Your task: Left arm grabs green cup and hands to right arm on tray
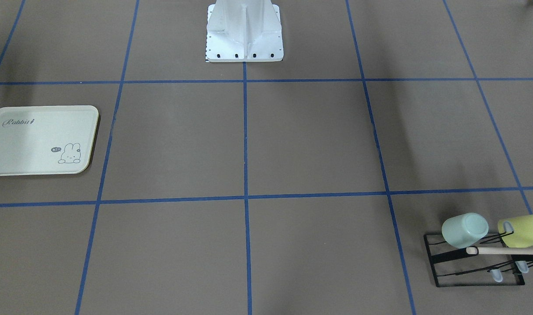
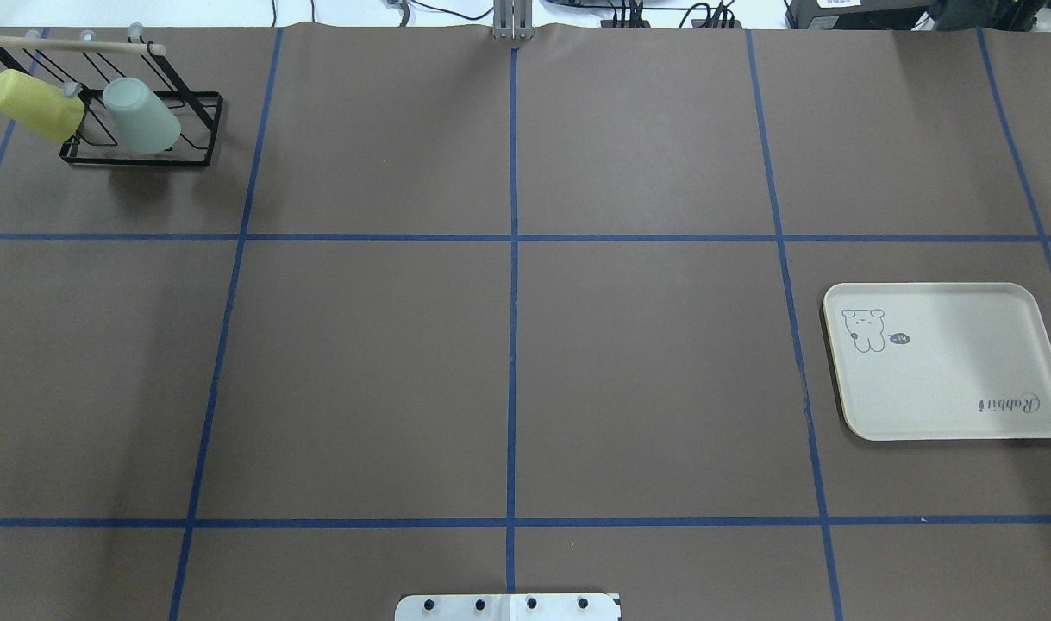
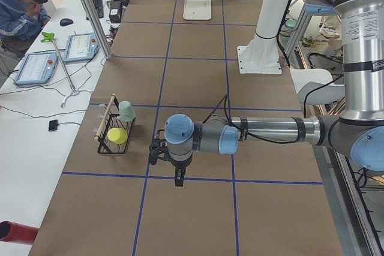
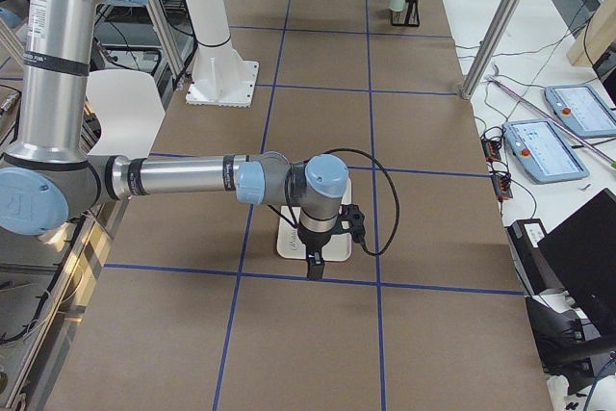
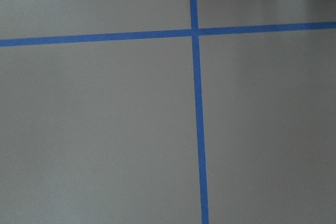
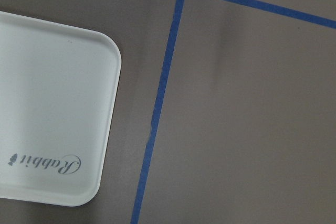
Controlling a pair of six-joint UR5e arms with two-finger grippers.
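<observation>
The green cup (image 1: 464,229) hangs tilted on a peg of a black wire rack (image 1: 476,280), in the far left corner in the overhead view (image 2: 141,115). The cream tray (image 2: 965,379) lies flat at the robot's right, with nothing on it; the right wrist view shows its corner (image 6: 52,103). My left gripper (image 3: 179,179) points down above the table, some way short of the rack. My right gripper (image 4: 315,267) points down over bare table beside the tray. Both show only in the side views, so I cannot tell whether they are open or shut.
A yellow-green cup (image 1: 522,229) hangs beside the green one on the same rack, under a wooden bar (image 1: 506,251). The white robot pedestal (image 1: 244,35) stands at mid-table. An operator (image 3: 18,4) sits beyond the table's far side.
</observation>
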